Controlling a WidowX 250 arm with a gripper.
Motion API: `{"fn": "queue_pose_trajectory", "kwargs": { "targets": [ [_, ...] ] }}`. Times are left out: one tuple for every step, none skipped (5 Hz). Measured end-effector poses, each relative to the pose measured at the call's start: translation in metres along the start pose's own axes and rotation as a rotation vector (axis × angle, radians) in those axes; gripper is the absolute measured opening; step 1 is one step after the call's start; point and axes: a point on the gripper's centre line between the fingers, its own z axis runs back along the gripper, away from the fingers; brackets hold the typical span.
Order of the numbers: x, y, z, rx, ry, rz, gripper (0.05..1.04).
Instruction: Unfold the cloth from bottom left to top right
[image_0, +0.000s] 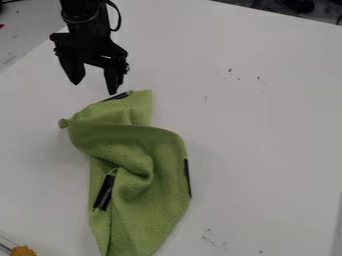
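"Near the tabletop's (267, 130) left edge, your gripper (93, 89) is hanging released, its two fingers standing apart."

"And where is your green cloth (153, 205) lying?"

"It's resting crumpled on your tabletop, its far end sitting near your gripper, a broad fold crossing its upper part, black patches showing."

The light around me is rather dim and soft, and I cannot tell where it comes from. It spreads over the pale desk (267, 135) as a muted grey. My fingers (94, 88) look nearly black, their detail sunk in darkness. Faint, soft-edged shadows lie beside the cloth (157, 210), and deeper shading gathers in its folds.
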Motion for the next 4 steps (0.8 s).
{"fn": "queue_pose_trajectory", "kwargs": {
  "targets": [
    [-0.004, -0.002, -0.007, -0.008, 0.025, 0.001, 1.000],
    [-0.009, 0.018, -0.012, 0.000, 0.028, 0.045, 1.000],
    [-0.020, 0.039, -0.015, 0.011, 0.031, 0.101, 1.000],
    [-0.032, 0.057, -0.020, 0.025, 0.039, 0.147, 1.000]
  ]
}}
